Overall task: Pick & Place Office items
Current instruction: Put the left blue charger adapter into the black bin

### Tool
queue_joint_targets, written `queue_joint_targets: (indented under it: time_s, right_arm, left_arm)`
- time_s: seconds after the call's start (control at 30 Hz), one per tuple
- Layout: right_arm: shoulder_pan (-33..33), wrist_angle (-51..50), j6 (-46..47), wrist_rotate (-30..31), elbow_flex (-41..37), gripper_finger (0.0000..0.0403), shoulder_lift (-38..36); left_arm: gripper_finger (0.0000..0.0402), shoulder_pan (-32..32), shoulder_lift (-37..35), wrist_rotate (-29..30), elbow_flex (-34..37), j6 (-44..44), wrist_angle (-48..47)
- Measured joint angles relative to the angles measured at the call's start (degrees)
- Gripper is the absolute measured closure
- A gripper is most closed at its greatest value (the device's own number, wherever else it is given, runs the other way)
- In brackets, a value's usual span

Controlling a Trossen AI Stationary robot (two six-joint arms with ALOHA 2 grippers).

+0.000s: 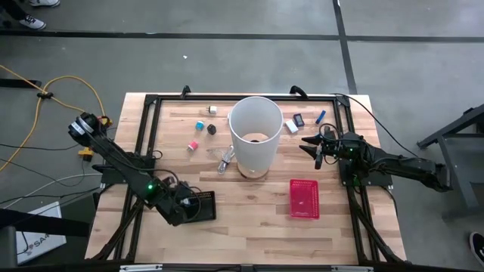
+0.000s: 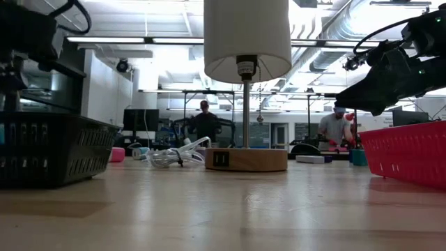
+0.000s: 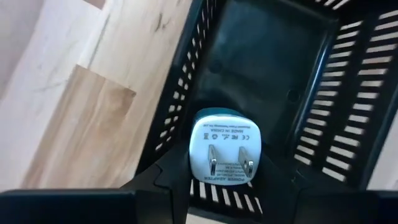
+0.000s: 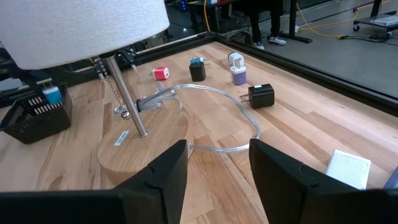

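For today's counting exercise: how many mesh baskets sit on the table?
2. Black basket on the left side, below the left gripper holding a plug adapter; red basket on the right side. None looks hidden.

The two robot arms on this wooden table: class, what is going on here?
The left gripper is shut on a white-faced teal plug adapter, holding it over the black slotted basket. The right gripper hangs open beside the white-shaded wooden-based lamp. Other small adapters lie on the table; the red mesh basket looks empty.

Wood table [image 1: 249, 227]: lamp [image 1: 253, 136], red basket [image 1: 304, 199], black basket [image 1: 203, 205], small adapters [image 1: 194, 145].
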State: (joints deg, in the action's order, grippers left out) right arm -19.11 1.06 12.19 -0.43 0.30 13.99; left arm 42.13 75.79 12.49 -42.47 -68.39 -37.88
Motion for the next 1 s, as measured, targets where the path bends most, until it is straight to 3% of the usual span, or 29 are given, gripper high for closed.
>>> queue_joint_targets:
  time_s: [0.33, 0.6, 1.0]
  right_arm:
    - [0.0, 0.0, 0.0, 0.0, 0.0, 0.0243, 0.0]
    - [0.0, 0.0, 0.0, 0.0, 0.0, 0.0243, 0.0]
    - [0.0, 0.0, 0.0, 0.0, 0.0, 0.0243, 0.0]
  left_arm:
    - [0.0269, 0.0, 0.0, -0.2, 1.8, -0.7, 2.4]
    - [0.0237, 0.0, 0.0, -0.1, 1.8, -0.7, 2.4]
    - [0.0231, 0.0, 0.0, 0.1, 1.8, -0.7, 2.4]
